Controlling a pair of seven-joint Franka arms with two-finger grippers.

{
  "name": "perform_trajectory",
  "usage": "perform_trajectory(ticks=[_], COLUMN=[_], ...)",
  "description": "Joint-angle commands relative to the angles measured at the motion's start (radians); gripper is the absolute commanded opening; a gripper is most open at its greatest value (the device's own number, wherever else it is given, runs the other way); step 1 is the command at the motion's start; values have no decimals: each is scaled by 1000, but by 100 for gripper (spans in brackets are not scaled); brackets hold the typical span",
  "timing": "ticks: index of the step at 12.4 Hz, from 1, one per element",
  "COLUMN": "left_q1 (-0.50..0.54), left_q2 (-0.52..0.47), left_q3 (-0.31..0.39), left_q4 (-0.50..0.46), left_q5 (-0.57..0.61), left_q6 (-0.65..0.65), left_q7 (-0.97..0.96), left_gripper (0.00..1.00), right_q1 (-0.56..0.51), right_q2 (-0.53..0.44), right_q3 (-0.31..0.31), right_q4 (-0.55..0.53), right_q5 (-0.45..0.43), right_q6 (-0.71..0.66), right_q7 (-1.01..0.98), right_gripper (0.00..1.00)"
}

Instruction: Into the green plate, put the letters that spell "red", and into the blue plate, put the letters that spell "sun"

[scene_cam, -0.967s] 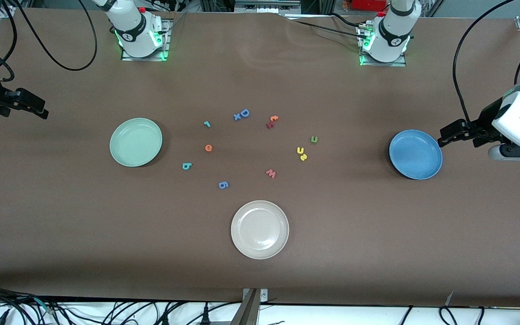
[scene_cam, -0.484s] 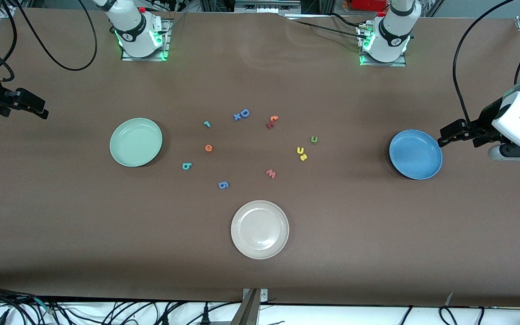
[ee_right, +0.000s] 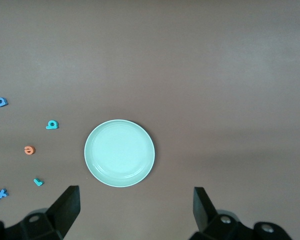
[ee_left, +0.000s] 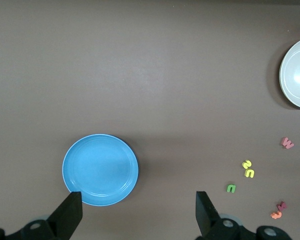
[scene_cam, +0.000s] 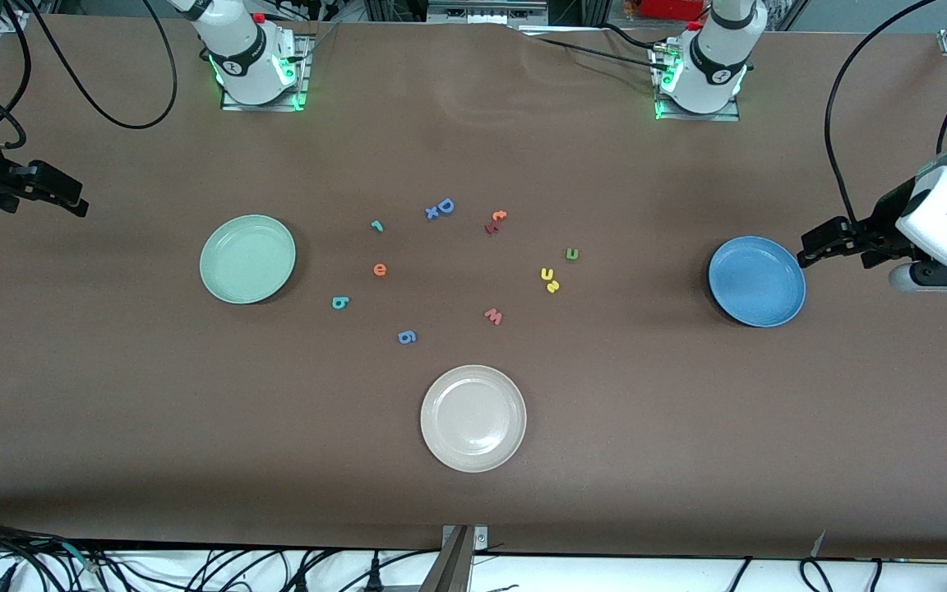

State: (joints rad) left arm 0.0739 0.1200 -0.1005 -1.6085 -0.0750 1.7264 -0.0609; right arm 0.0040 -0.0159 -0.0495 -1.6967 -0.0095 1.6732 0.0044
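Observation:
The green plate [scene_cam: 247, 259] [ee_right: 119, 153] lies empty toward the right arm's end of the table, the blue plate [scene_cam: 757, 281] [ee_left: 100, 170] empty toward the left arm's end. Between them lie the teal r [scene_cam: 376, 225], orange e [scene_cam: 380, 269] and teal d [scene_cam: 339, 302], closer to the green plate. The olive n [scene_cam: 572, 254], yellow u [scene_cam: 547, 274] and yellow s [scene_cam: 553, 286] lie closer to the blue plate. My left gripper [scene_cam: 806, 248] [ee_left: 137, 207] hangs open over the table by the blue plate's rim. My right gripper [scene_cam: 77, 201] [ee_right: 135, 200] hangs open over bare table by the green plate.
A beige-white plate [scene_cam: 473, 418] sits nearer the front camera than the letters. Other letters lie among them: a blue D [scene_cam: 445, 205] with a small x, an orange t [scene_cam: 499, 216], a red w [scene_cam: 494, 316], a blue g [scene_cam: 407, 336].

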Motion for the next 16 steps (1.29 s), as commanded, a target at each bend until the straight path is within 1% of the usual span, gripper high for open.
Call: perform_trajectory(ticks=[1, 4, 7, 9, 12, 14, 16], left_q1=[-13, -13, -14, -16, -42, -45, -66], left_q2=[-16, -17, -17, -17, 7, 17, 17], left_q3=[12, 9, 4, -2, -56, -109, -142], left_q4=[-4, -2, -2, -22, -40, -68, -102], left_q5=[21, 21, 17, 14, 12, 11, 12], left_q6=[-2, -4, -40, -70, -61, -35, -21], left_q7=[15, 7, 3, 10, -19, -106, -195], left_gripper=[100, 100, 100, 100, 100, 100, 100], right_q1=[-10, -10, -10, -10, -10, -10, -10], right_q2=[-4, -4, -4, -4, -4, -4, -4], right_q3=[8, 8, 7, 7, 7, 7, 7], right_q4=[5, 5, 5, 3, 3, 5, 3], right_q5=[-7, -7, -7, -7, -7, -7, -7], right_q6=[-13, -13, -13, -13, -23, -27, -27], right_q7=[-11, -11, -11, -11, -9, -9, -9], right_gripper=[100, 100, 100, 100, 100, 100, 100])
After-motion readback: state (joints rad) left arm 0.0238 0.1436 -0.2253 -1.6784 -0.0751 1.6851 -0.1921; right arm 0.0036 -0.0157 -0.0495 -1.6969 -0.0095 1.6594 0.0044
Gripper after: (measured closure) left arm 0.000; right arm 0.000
